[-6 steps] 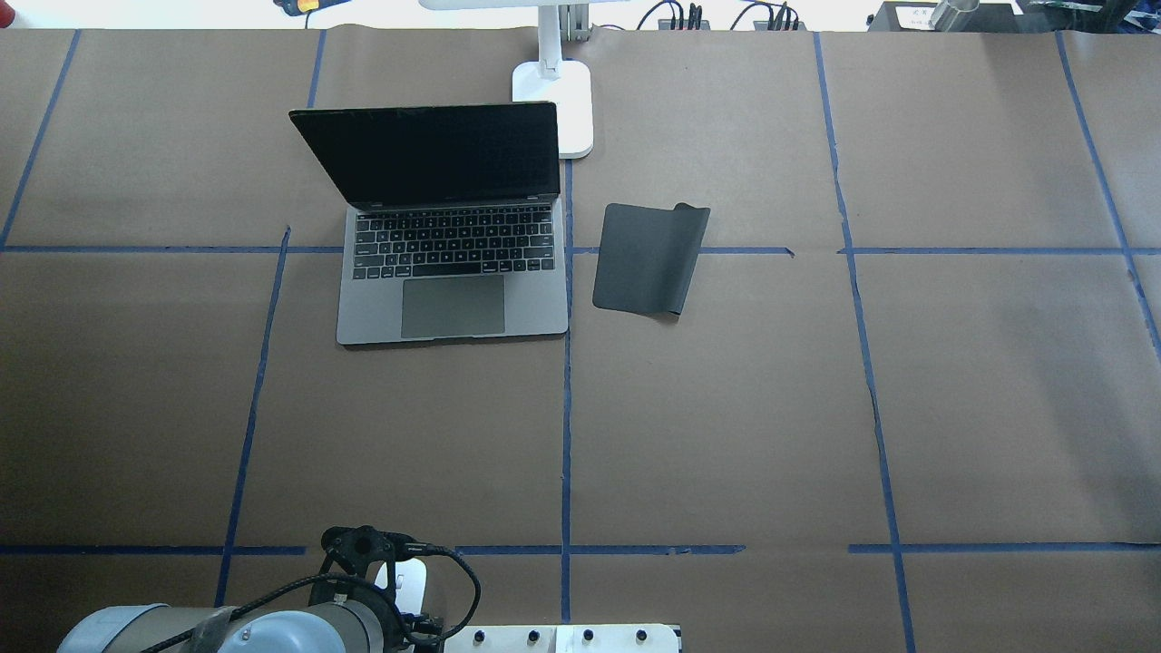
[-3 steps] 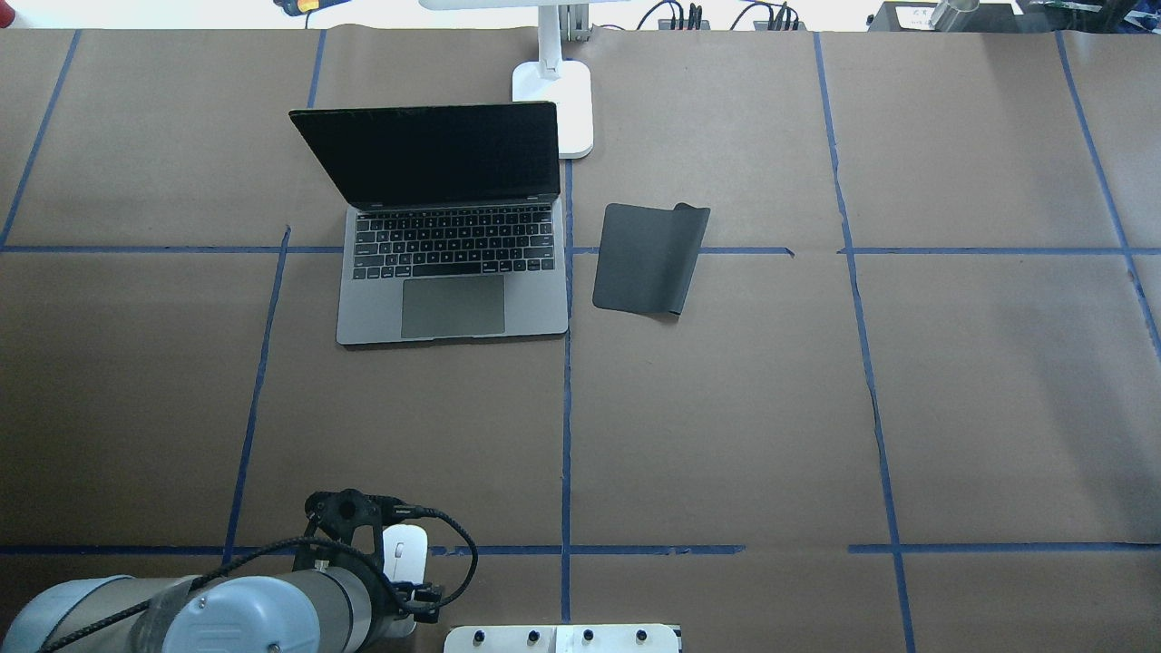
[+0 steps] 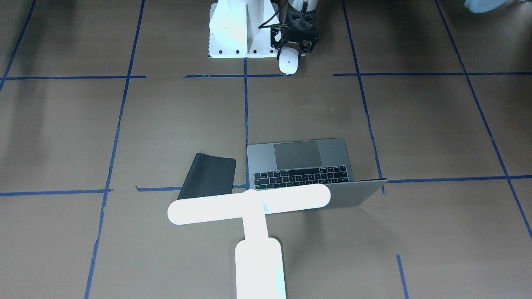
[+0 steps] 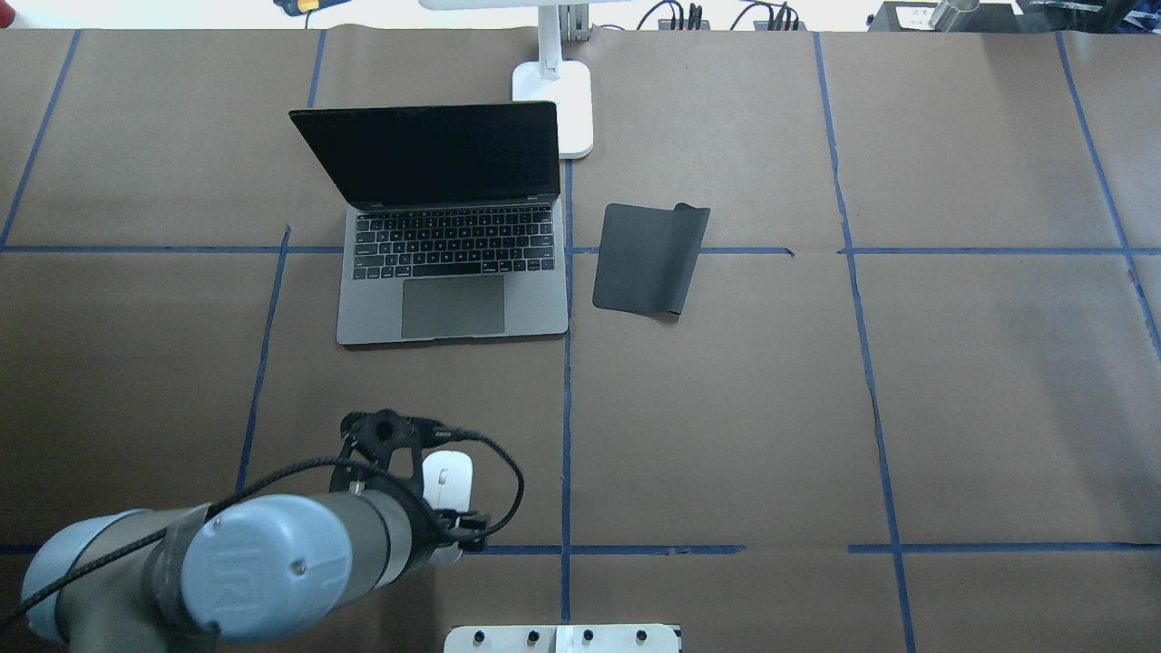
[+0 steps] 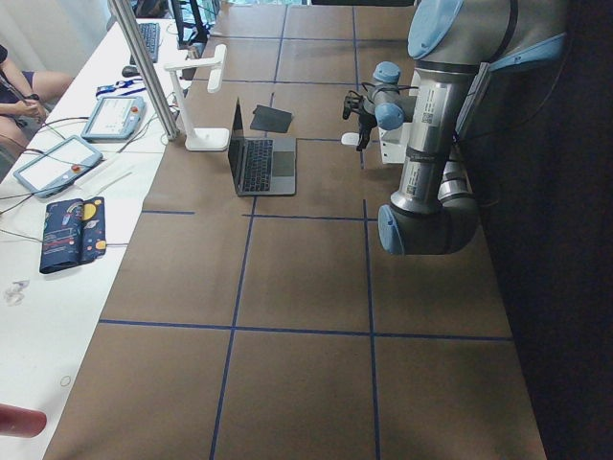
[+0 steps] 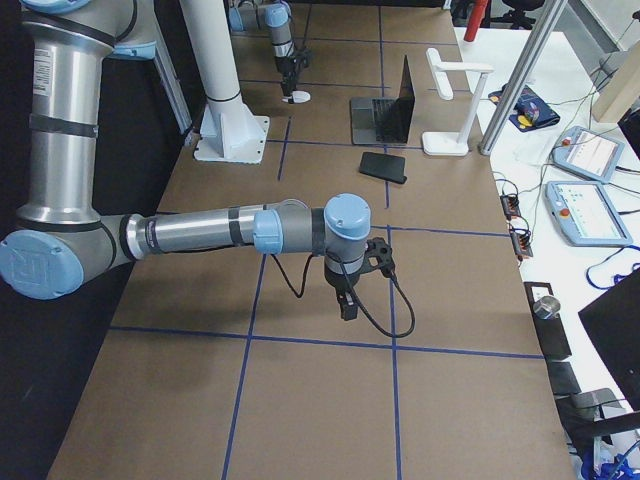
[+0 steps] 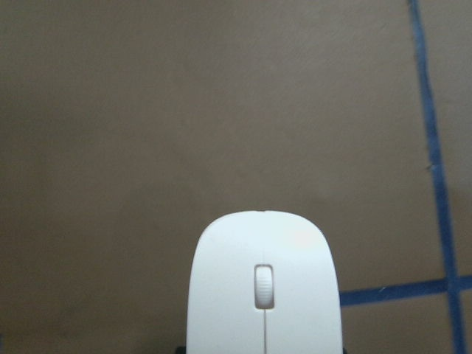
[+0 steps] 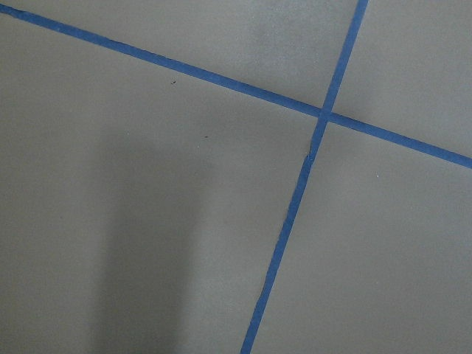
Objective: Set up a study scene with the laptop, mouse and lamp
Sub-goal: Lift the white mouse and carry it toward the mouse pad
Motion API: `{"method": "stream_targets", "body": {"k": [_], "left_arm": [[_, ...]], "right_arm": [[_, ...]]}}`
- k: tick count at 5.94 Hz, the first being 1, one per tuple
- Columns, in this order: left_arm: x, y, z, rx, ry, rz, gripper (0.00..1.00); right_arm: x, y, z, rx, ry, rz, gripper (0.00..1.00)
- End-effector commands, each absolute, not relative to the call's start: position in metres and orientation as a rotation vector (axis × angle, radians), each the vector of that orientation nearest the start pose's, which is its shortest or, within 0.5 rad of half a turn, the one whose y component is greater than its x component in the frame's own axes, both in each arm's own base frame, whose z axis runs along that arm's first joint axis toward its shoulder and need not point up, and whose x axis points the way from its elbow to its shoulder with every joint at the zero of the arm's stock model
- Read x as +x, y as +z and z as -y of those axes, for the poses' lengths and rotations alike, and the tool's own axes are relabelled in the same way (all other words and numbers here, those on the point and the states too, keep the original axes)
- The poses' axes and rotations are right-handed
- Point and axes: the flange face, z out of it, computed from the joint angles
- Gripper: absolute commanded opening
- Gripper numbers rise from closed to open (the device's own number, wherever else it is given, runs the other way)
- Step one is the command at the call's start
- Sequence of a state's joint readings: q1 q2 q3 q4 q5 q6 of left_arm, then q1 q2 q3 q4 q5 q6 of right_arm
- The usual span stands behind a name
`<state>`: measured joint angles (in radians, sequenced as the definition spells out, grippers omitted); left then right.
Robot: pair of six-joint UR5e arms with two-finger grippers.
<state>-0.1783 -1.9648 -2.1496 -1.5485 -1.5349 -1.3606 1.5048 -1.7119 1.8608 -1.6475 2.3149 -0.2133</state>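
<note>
My left gripper [image 4: 442, 512] is shut on the white mouse [image 4: 448, 479] and holds it just above the brown table, near the robot's side. The mouse fills the bottom of the left wrist view [image 7: 264, 295], and it shows under the left gripper [image 3: 294, 46] in the front-facing view [image 3: 287, 63]. The grey laptop [image 4: 452, 272] stands open at the far middle of the table. The white lamp [image 3: 249, 202] glows behind it, its base [image 4: 555, 107] at the laptop's far right corner. My right gripper [image 6: 346, 300] shows only in the exterior right view; it is open.
A black mat [image 4: 648, 258] lies just right of the laptop, one far corner curled up. The white bolted pedestal [image 3: 232, 29] stands at the robot's edge. Blue tape lines cross the brown table. Operators' devices lie on a white side table [image 5: 67, 163].
My left arm has moved forward, away from the pedestal and towards the laptop, carrying the mouse with it across the near blue tape line. Laptop, mat and lamp have not moved.
</note>
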Motion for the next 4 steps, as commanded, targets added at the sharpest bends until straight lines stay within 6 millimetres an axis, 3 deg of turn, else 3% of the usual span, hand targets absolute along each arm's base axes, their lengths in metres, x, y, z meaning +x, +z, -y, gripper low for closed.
{"method": "stream_targets", "body": {"k": [1,4], "left_arm": [[0.504,0.156,0.272,0.181,0.008,-0.972,0.05],[0.575,0.08,0.368,0.213,0.013,-0.971,0.05]], "right_arm": [[0.037,0.594,0.436,0.117,-0.289,0.74,1.0],[0.037,0.596,0.437,0.114,-0.287,0.74,1.0]]}}
